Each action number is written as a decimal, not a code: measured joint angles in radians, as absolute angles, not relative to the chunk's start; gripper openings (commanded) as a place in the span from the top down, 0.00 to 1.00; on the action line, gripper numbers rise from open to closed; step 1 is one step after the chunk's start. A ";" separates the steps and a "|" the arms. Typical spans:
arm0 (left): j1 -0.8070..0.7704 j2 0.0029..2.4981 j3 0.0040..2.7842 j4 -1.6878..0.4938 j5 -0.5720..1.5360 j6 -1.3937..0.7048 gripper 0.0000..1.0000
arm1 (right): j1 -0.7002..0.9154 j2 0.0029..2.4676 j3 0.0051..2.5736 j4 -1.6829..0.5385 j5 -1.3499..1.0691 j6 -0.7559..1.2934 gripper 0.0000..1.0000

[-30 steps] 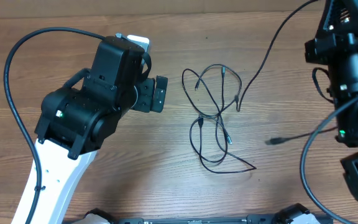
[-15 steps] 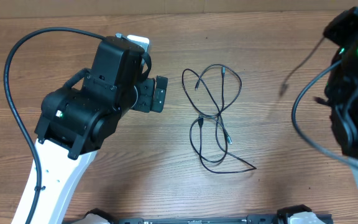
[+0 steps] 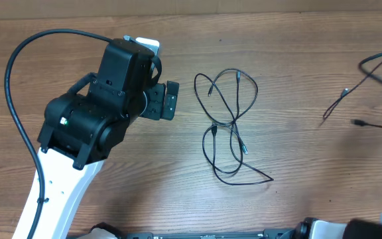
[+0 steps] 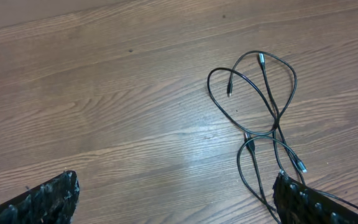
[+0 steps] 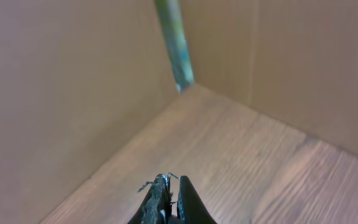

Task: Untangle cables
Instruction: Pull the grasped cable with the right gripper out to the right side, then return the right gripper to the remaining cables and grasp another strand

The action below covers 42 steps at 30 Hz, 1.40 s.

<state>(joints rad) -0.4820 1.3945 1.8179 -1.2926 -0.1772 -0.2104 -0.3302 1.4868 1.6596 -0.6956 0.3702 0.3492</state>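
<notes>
My left pincer (image 4: 176, 198) hangs with its fingers wide apart just beside the cables (image 3: 233, 123), placed, I judge, for the next pick. They lie mid-table (image 3: 297, 199): thin, limp black loops crossing over grained wood, with small metallic plugs. My right pincer (image 5: 174, 199) is pressed together, probably nipping a separate cord (image 3: 337, 104) (seen only faintly at the far right) to keep it apart.
</notes>
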 measured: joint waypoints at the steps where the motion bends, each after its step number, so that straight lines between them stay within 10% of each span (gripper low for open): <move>1: -0.482 1.394 1.818 -1.293 -0.177 -0.210 0.01 | -0.359 1.504 1.660 -0.698 0.346 0.363 0.96; 22: -0.482 1.395 1.818 -1.293 -0.177 -0.210 0.01 | -0.710 1.918 1.660 -0.598 0.212 0.444 0.96; 33: -0.482 1.395 1.818 -1.293 -0.177 -0.210 0.00 | -0.784 2.012 1.659 -0.580 0.078 0.447 0.38; 42: -0.482 1.396 1.818 -1.293 -0.177 -0.210 0.00 | -0.780 2.012 1.659 -0.664 -0.186 0.412 0.22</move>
<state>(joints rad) -0.4820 1.3956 1.8179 -1.2934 -0.1772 -0.2104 -0.7795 2.0121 1.6592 -0.6643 -0.1860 0.4118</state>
